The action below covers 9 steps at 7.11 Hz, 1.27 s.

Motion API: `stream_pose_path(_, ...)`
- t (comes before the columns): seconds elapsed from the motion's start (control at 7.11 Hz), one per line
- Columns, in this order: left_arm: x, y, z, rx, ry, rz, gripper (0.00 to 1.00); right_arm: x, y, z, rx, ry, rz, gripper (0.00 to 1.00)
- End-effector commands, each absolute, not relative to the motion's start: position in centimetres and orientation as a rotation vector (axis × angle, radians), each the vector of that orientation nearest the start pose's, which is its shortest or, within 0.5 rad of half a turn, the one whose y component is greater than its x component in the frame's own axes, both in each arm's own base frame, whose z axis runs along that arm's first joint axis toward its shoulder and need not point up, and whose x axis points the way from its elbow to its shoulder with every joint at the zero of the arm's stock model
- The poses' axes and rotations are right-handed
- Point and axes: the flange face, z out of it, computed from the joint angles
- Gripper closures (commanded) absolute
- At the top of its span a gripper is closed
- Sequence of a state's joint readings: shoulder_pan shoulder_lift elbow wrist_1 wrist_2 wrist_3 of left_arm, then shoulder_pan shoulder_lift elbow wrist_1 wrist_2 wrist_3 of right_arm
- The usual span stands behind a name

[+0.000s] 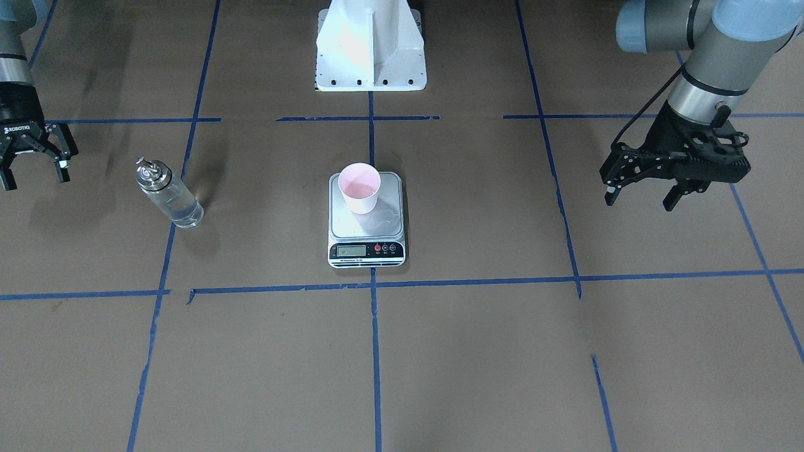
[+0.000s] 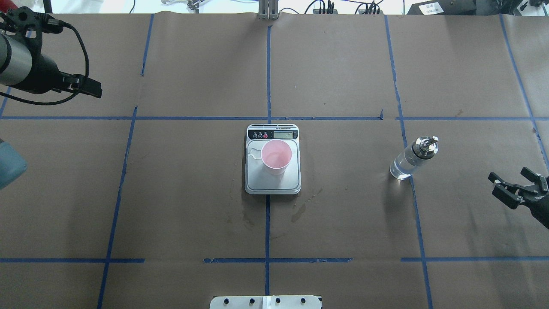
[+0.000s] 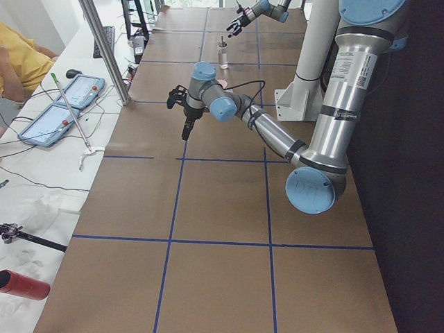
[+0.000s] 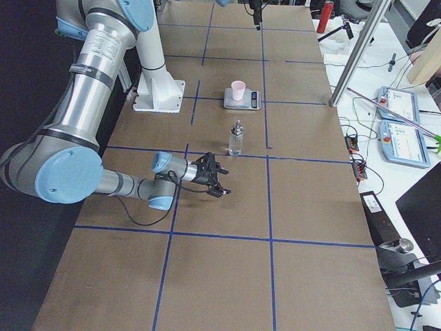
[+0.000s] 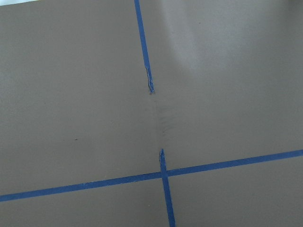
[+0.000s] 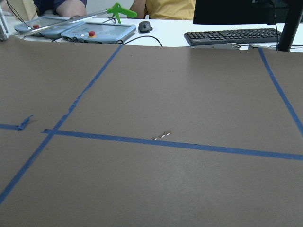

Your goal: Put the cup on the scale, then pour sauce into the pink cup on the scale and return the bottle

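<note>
The pale pink cup point(image 1: 359, 187) stands upright on the silver platform of the scale point(image 1: 366, 251) at the table's middle; it also shows in the overhead view point(image 2: 276, 156). The clear glass bottle point(image 1: 168, 193) with a silver spout stands upright on the table on my right side point(image 2: 411, 159), with clear sauce point(image 1: 183, 213) in its lower part. My right gripper point(image 1: 34, 179) is open and empty, beside the bottle and apart from it point(image 2: 512, 180). My left gripper point(image 1: 641, 196) is open and empty, far from the scale on my left side. The left wrist view shows only paper and tape.
Brown paper with blue tape lines covers the table point(image 2: 171, 193). A small clear puddle point(image 2: 255, 153) lies on the scale's platform beside the cup. Darker damp stains point(image 2: 300, 210) mark the paper near the scale. The white robot base point(image 1: 370, 47) stands behind the scale.
</note>
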State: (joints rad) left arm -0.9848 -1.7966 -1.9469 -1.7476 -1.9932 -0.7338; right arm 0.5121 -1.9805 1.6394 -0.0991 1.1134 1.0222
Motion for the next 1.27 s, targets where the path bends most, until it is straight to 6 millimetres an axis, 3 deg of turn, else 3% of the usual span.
stream_pose_path(0.0, 22.7, -51.3, 35.9, 0.380, 0.760, 0.114, 0.00, -15.9, -42.5, 59.8, 0.767, -0.721, 0.149, 0.00)
stream_pose_path(0.14, 22.0, -51.6, 37.1, 0.389, 0.741, 0.140, 0.00, -12.5, -47.6, 57.5, 0.684, -0.719, 0.088, 0.00)
stream_pose_path(0.28, 19.1, -53.1, 37.8, 0.413, 0.715, 0.128, 0.00, -7.6, -50.5, 57.0, 0.590, -0.703, 0.021, 0.00)
stream_pose_path(0.42, 15.3, -54.7, 39.8, 0.374, 0.757, 0.143, 0.00, -3.9, -52.3, 56.8, 0.521, -0.680, -0.122, 0.00)
stream_pose_path(0.56, 9.5, -56.8, 42.9, 0.374, 0.772, 0.193, 0.00, -0.2, -53.2, 56.8, 0.383, -0.740, -0.156, 0.00)
stream_pose_path(0.7, 3.3, -57.3, 47.2, 0.374, 0.757, 0.234, 0.00, 3.9, -52.1, 57.9, 0.301, -0.784, -0.171, 0.00)
stream_pose_path(0.84, 0.1, -55.5, 51.3, 0.330, 0.788, 0.218, 0.00, 4.4, -51.2, 59.6, 0.211, -0.814, -0.253, 0.00)
stream_pose_path(0.98, -2.2, -54.1, 54.0, 0.249, 0.831, 0.145, 0.00, 6.5, -50.2, 60.6, 0.135, -0.818, -0.310, 0.00)
stream_pose_path(1.12, -2.4, -52.8, 54.9, 0.170, 0.837, 0.108, 0.00, 7.4, -49.7, 59.6, 0.125, -0.810, -0.319, 0.00)
